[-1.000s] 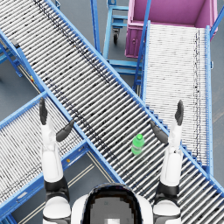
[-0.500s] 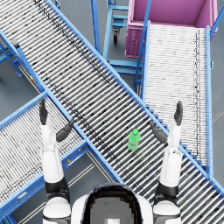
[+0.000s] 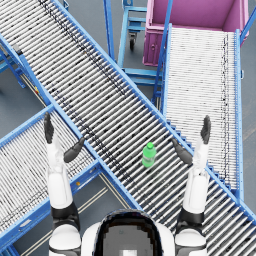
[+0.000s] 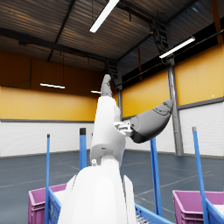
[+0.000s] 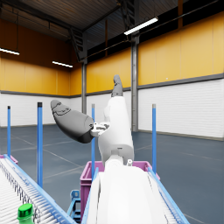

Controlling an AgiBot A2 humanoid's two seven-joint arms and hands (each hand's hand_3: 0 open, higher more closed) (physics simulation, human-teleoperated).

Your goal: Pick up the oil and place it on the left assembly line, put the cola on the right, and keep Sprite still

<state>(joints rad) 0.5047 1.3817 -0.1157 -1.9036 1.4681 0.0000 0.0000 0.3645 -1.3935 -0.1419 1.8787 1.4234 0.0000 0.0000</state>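
Head view: Sprite [image 3: 148, 154] stands upright on the middle conveyor [image 3: 95, 95], between two raised, empty hands.
Both the left hand [image 3: 57, 144] and the right hand [image 3: 196, 146] hold nothing, fingers spread apart, each well clear of the Sprite. As I judge it, this green bottle is the one to leave alone, so the best move is none: hands held high and wide, no sweep across the conveyor that could tip it.

We hold our left arm [image 3: 60, 186] and right arm [image 3: 195, 189] raised, one on each side. Our left hand [image 3: 56, 144] is empty, fingers straight and thumb splayed inward (the wrist views agree). Our right hand [image 3: 199, 146] mirrors it, fingers apart, gripping nothing.
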